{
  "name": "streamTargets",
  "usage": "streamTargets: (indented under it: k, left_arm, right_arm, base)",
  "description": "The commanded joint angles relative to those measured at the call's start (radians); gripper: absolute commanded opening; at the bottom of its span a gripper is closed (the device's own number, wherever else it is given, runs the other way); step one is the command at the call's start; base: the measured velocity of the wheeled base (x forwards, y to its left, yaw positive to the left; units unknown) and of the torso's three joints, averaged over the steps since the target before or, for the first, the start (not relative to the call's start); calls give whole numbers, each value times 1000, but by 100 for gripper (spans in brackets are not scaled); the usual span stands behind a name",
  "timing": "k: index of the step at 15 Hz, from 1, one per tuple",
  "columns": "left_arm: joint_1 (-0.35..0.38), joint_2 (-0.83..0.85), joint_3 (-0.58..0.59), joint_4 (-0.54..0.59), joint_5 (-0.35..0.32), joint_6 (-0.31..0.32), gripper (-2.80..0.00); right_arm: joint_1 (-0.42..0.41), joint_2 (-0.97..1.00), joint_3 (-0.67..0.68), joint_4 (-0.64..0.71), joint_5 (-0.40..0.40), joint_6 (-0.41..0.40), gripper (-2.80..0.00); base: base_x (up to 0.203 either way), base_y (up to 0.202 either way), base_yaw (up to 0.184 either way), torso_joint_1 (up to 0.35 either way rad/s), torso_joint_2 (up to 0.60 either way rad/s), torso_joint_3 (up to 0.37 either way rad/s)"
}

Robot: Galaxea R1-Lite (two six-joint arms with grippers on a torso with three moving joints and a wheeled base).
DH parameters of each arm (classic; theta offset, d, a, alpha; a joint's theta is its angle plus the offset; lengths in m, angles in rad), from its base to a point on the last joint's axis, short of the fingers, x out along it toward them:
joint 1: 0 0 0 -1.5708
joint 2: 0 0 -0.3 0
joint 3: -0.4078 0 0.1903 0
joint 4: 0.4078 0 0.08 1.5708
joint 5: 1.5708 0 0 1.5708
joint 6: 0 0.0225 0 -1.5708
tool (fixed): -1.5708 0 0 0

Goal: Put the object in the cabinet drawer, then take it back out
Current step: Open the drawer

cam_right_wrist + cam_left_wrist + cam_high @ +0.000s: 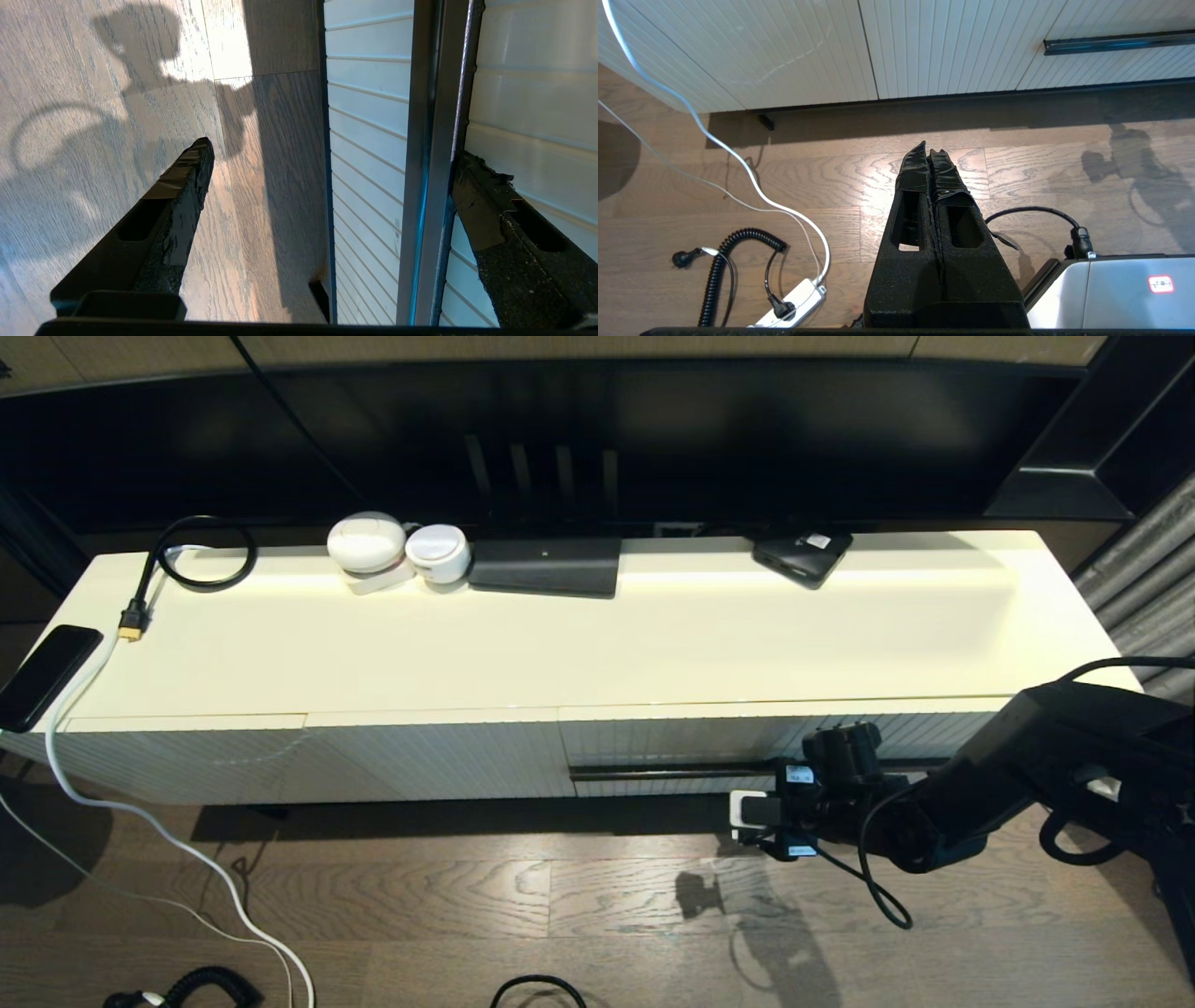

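The cabinet drawer (747, 742) is shut; its ribbed cream front (369, 116) carries a long thin black bar handle (653, 772). My right gripper (805, 777) is at that handle and open. In the right wrist view the handle (432, 140) runs between the spread fingers of my right gripper (335, 153). One finger (486, 210) lies against the ribbed front behind the bar; the other (187, 182) hangs over the floor. It holds nothing. My left gripper (929, 151) is shut and empty, high over the floor, away from the drawer (1134, 18).
On the cabinet top (607, 644) lie two white round devices (397, 551), a black flat box (546, 567), a small black box (803, 555), a looped black cable (201, 555) and a black phone (47, 674) at the left end. White cables (738, 158) and a power strip (791, 303) lie on the wood floor.
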Motion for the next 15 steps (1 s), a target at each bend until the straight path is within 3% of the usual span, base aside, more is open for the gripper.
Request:
streamTargets:
  k: [1, 15]
  left_arm:
    - [1, 0, 0, 0, 0, 0, -280]
    - [1, 0, 0, 0, 0, 0, -280]
  right_arm:
    - [1, -9, 24, 0, 2, -7, 0]
    - [2, -38, 186, -9, -5, 2, 0]
  base:
    - [0, 0, 0, 0, 0, 0]
    - [0, 0, 0, 0, 0, 0]
